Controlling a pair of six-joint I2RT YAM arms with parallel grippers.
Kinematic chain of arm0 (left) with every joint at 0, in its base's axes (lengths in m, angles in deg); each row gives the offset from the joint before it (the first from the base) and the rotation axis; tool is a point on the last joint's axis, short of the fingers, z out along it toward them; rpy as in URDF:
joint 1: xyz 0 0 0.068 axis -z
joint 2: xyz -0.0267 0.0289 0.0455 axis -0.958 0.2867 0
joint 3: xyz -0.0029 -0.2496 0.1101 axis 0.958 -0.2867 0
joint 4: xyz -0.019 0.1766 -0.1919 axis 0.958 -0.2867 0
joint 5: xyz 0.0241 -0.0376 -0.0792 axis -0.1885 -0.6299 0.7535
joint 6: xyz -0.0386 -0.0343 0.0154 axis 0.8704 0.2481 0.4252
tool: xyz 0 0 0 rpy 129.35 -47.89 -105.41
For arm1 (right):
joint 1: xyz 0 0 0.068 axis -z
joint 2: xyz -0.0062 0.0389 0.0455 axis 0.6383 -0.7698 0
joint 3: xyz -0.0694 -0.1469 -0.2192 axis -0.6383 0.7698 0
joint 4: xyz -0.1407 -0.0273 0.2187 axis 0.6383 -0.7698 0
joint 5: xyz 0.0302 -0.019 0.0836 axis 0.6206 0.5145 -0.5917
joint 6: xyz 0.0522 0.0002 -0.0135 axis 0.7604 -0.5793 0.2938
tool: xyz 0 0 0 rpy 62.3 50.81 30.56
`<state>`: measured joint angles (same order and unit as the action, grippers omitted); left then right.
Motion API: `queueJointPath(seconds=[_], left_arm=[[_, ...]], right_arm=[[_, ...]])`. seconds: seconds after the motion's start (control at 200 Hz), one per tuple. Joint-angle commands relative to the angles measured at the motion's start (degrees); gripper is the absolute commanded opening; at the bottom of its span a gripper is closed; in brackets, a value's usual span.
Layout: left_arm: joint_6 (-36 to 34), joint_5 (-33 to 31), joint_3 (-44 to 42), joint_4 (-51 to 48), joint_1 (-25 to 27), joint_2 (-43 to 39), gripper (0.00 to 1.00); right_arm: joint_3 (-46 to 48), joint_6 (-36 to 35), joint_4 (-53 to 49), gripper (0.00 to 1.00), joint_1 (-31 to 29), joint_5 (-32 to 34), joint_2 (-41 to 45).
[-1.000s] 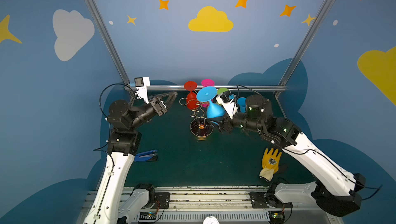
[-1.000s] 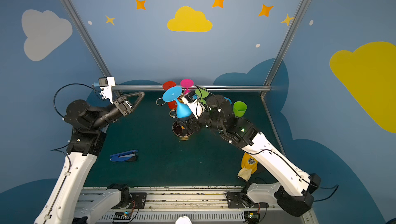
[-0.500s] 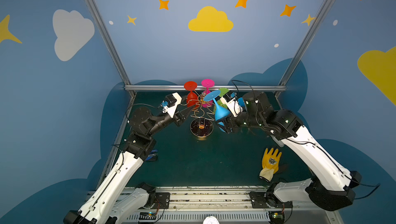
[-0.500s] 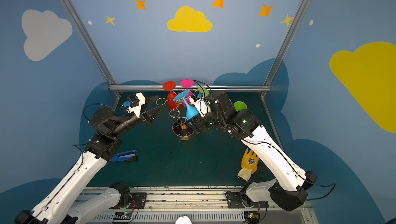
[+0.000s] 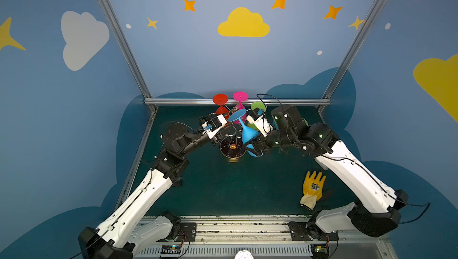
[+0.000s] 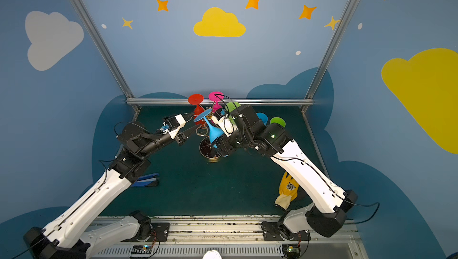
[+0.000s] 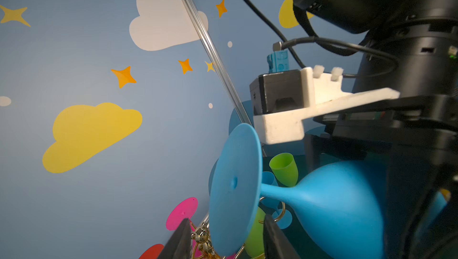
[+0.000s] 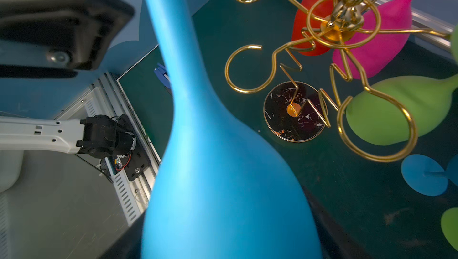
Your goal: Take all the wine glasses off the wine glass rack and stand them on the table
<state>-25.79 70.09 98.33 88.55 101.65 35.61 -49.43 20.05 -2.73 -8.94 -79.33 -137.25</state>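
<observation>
The blue wine glass (image 5: 247, 133) (image 6: 214, 131) tilts with its foot up beside the top of the gold wine glass rack (image 5: 231, 147) (image 6: 209, 150). My right gripper (image 5: 254, 146) (image 6: 221, 146) is shut on its bowl (image 8: 223, 171). In the right wrist view its stem stands clear of the rack's empty loops (image 8: 244, 69). My left gripper (image 5: 230, 121) (image 7: 225, 240) is open at the rack's top. Between its fingers (image 7: 179, 240) are the gold finial (image 7: 202, 235) and the edge of the blue foot (image 7: 235, 183).
Red (image 5: 220, 101), pink (image 5: 240, 96) and green (image 5: 257, 106) glasses hang on the rack's far side. Behind the right arm, blue (image 6: 262, 117) and green (image 6: 277, 121) glasses stand on the mat. A yellow glove (image 5: 313, 186) lies front right, a blue stapler (image 6: 146, 179) front left.
My left arm swung in from the left wall to the rack's top, its jaws opening. My right gripper carried the blue glass lower and a little to the right.
</observation>
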Motion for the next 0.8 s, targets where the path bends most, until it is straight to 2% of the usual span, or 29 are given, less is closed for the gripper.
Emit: queueJointPath(seconds=[0.0,0.24,0.345,0.461,0.586,0.671,0.796], left_arm=[[-0.95,-1.07,2.23,0.76,0.25,0.18,0.42],[-0.45,-1.62,2.18,0.76,0.56,0.29,0.23],[-0.08,-1.82,1.93,0.58,0.6,0.09,0.14],[1.24,-3.23,1.26,1.17,0.6,-0.48,0.04],[3.56,-6.05,0.82,1.21,0.6,-0.86,0.03],[5.88,-6.63,0.94,0.06,0.6,-1.11,0.03],[11.26,-10.17,0.33,-1.09,0.6,-1.41,0.03]], right_arm=[[-0.78,0.84,-0.59,0.27,-0.81,-1.82,-0.07],[1.76,1.99,-0.06,0.28,-1.42,-2.2,0.24],[2.79,2.44,0.18,0.32,-1.46,-2.56,0.54],[3.67,3.03,0.93,0.47,-1.49,-2.92,1.33],[4.42,3.37,2.8,0.71,-0.81,-2.9,2.92],[4.9,4.38,4.63,0.79,0.53,-5.05,4.04],[7.4,7.11,9.41,0.83,3.68,-10.46,6.56]])
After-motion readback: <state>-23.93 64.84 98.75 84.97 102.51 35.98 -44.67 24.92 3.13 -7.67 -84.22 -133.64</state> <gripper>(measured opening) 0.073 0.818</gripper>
